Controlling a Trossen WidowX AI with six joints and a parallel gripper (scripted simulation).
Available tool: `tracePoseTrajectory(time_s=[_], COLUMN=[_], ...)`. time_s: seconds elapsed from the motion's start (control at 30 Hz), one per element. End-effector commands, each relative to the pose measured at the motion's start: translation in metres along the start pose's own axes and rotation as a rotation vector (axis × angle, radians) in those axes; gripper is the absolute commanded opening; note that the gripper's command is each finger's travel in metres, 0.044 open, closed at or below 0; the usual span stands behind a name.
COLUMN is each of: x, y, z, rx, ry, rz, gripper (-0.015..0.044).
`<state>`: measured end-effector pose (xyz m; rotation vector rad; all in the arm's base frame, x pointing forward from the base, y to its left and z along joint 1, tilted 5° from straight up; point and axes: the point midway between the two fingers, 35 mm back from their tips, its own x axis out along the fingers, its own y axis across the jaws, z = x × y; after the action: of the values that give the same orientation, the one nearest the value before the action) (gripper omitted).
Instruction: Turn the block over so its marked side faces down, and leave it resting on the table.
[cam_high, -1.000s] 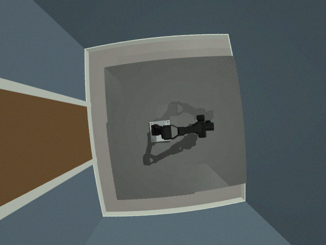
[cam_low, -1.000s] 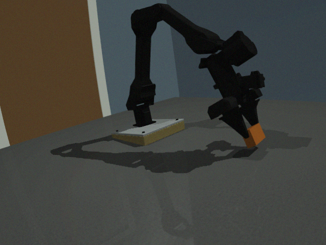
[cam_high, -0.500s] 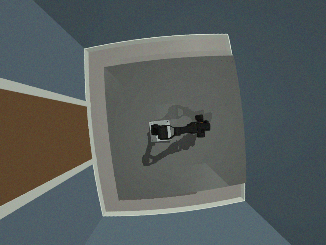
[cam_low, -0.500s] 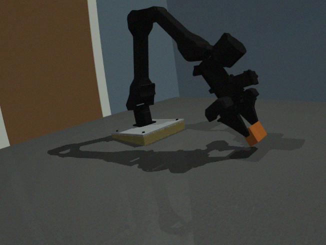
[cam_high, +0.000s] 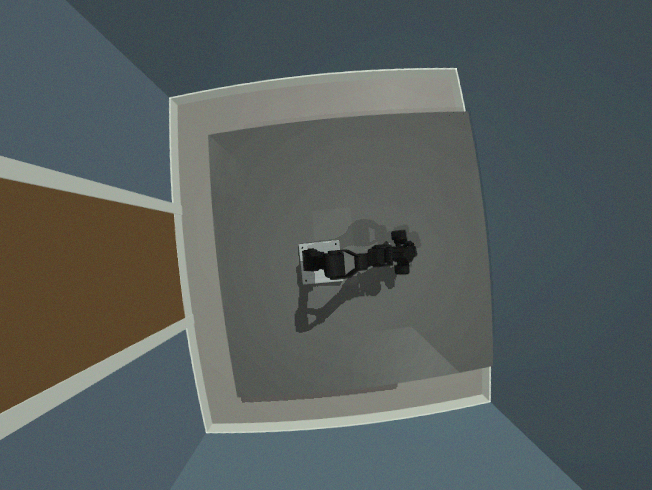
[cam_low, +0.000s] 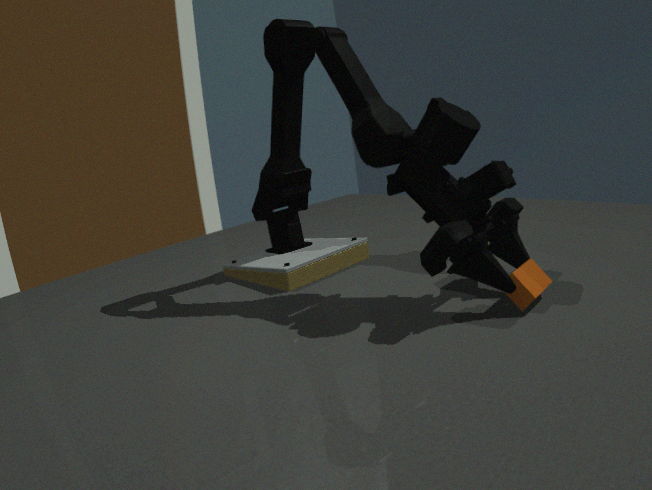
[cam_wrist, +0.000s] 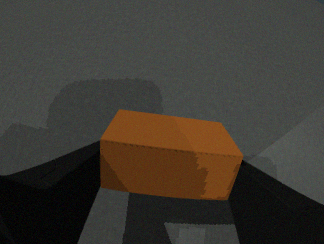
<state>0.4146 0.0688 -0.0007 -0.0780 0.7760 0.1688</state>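
My end effector (cam_low: 519, 281) grips the orange block (cam_low: 530, 282) between its fingertips, tilted, at my base's three o'clock, low over the dark counter (cam_low: 316, 395).

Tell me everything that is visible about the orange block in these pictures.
The orange block is a plain box with flat faces and sharp edges, a little longer than it is tall. No mark shows on the faces in view. The gripper is shut on it, one black finger on each end. It is held tilted, low over the dark table; whether its bottom corner touches the table cannot be told.
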Motion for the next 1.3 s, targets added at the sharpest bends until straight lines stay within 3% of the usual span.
tracePoseTrajectory(time_s=[0.0, 0.67, 1.27], x=[0.005, -0.008, -0.012], y=[0.001, 0.001, 0.001], z=[-0.008, -0.024, -0.022], rx=[-0.002, -0.003, -0.003], ry=[-0.038, -0.327, -0.358], rz=[0.007, 0.007, 0.007], gripper=[0.0, 0.0, 0.0])
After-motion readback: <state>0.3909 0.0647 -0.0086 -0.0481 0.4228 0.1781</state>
